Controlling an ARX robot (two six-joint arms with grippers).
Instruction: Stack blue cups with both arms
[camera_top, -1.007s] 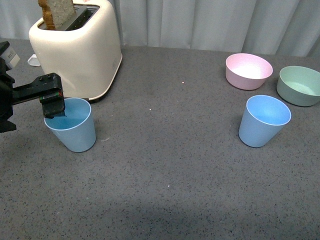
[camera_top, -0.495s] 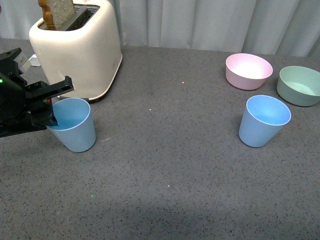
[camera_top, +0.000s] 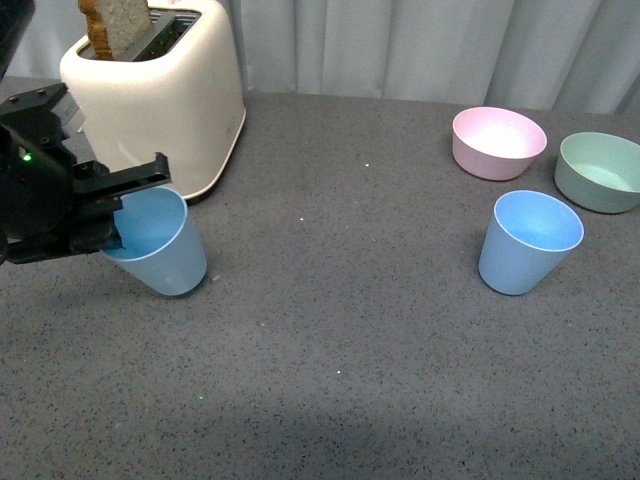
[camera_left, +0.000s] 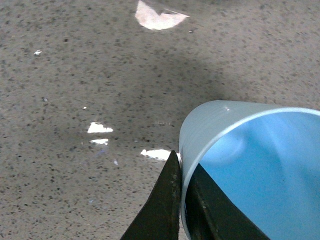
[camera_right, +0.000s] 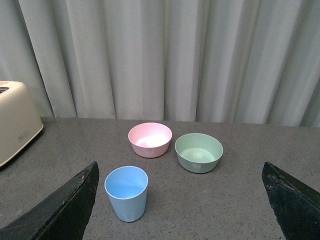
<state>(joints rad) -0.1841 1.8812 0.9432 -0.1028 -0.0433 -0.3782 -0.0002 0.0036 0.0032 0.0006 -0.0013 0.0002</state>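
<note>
Bare counter (camera_top: 350, 330) separates left cup (camera_top: 170, 255) and right cup (camera_top: 528, 242); toaster (camera_top: 170, 100) crowds the first, pink bowl (camera_top: 498, 142) and green bowl (camera_top: 600, 172) the second.

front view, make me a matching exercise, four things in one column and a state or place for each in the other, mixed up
Things
1. cup by the toaster
2. cup by the bowls
3. toaster
4. pink bowl

States or places
A. blue, upright, standing free
B. has a slice of bread sticking out of the top
C. tilted, rim pinched by the left gripper
D. empty, right beside the green bowl

Pairs: 1-C, 2-A, 3-B, 4-D
</note>
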